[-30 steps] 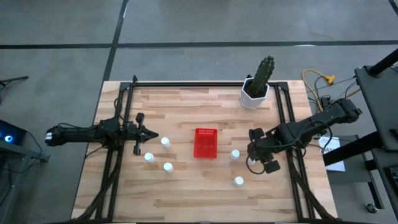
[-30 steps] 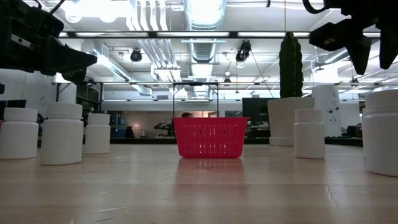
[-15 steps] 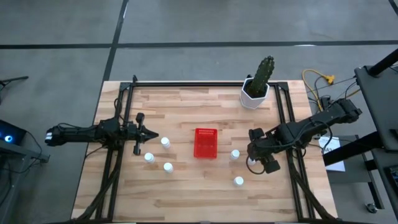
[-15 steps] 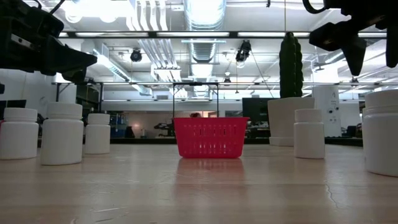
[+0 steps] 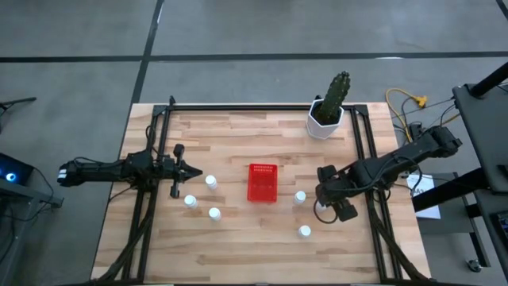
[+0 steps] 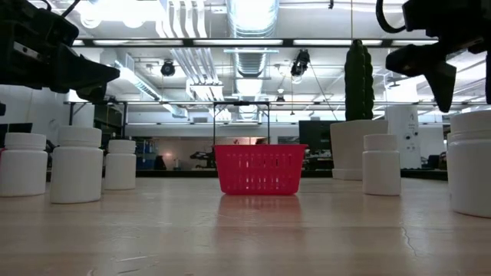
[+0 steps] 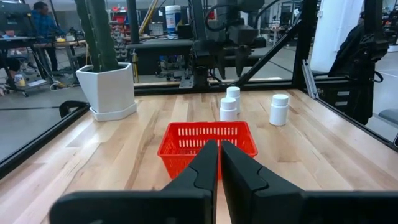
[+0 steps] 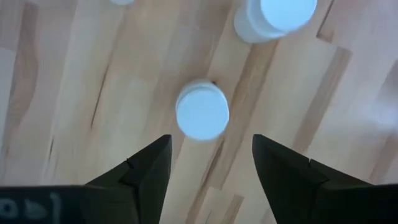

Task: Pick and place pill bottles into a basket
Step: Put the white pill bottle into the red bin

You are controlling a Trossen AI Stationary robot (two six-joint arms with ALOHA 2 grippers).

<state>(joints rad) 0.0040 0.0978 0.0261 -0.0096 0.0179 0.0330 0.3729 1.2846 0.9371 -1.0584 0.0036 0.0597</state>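
Note:
The red basket (image 5: 263, 182) stands at the table's middle. Three white pill bottles stand left of it (image 5: 210, 182) (image 5: 190, 201) (image 5: 214, 213). Two show on its right (image 5: 300, 197) (image 5: 304, 231). My right gripper (image 8: 211, 140) is open and points down, above a further bottle (image 8: 202, 115) whose cap lies just ahead of the gap between its fingers. In the high view the gripper (image 5: 325, 197) hides part of that bottle. My left gripper (image 5: 196, 174) is shut and empty, level above the table left of the basket, and points at the basket (image 7: 208, 140).
A white pot with a cactus (image 5: 325, 119) stands at the far right of the table. Dark frame rails (image 5: 159, 159) (image 5: 367, 159) run along the table's left and right sides. Bare wood lies near the front edge (image 5: 254, 254).
My right gripper has gone down a little toward the bottle under it, still open. My left gripper and all the bottles have kept still.

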